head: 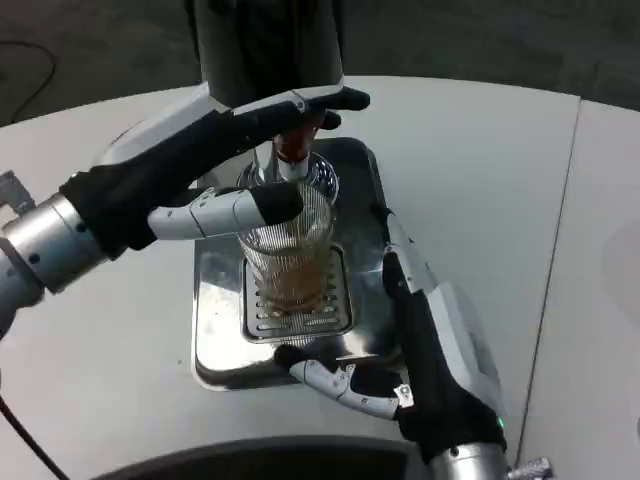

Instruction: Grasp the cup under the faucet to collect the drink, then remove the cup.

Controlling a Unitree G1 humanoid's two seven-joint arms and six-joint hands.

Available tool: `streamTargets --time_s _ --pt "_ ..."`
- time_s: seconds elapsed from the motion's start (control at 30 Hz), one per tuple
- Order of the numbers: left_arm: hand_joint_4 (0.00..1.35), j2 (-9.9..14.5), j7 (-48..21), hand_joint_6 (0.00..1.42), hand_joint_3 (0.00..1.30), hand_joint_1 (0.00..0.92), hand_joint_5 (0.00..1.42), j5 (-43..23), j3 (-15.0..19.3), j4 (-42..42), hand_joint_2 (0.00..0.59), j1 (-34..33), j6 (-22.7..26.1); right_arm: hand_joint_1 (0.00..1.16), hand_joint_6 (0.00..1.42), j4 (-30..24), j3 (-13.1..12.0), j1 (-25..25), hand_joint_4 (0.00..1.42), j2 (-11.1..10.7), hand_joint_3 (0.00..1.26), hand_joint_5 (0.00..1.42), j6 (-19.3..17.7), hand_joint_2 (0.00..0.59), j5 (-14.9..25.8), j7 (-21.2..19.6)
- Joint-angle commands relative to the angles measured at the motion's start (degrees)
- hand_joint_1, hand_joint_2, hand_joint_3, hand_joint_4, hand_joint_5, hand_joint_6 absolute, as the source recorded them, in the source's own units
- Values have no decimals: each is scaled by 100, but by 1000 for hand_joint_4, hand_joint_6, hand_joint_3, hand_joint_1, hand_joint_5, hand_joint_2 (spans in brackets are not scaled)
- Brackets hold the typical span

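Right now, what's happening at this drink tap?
The left hand reaches over the faucet, fingers at its handle. A ribbed cup stands on the drip tray under the spout, partly filled with brown drink. The right hand lies open beside the cup, apparently not gripping it.

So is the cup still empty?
No, the cup on the drip tray holds brown liquid in its lower part.

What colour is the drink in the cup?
Amber-brown, seen through the clear ribbed cup in the head view; it fills the lower part.
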Motion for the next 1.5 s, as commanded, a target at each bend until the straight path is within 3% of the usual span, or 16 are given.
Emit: streamTargets --time_s 0.03,0.37,0.6,0.87,1.5 --pt "90 62 -44 95 166 0 154 380 -214 35 52 162 -21 809 0 390 89 -382 0 594 0 0 104 146 200 -308" --pt "92 147 137 93 173 0 153 600 -277 89 51 151 -225 806 0 1730 217 -1216 0 786 0 0 -13 150 576 -1099" --pt "93 170 162 93 175 0 153 608 -289 140 50 159 -257 807 0 2291 249 -1580 0 854 0 0 -151 152 791 -1395" --pt "94 200 199 93 179 0 153 616 -288 146 50 159 -284 807 0 2772 205 -2010 0 968 0 0 -319 157 1003 -1440" --pt "99 222 278 92 185 0 161 605 -262 87 49 217 -265 790 0 3583 0 -2648 0 977 0 0 -562 164 1305 -1377"
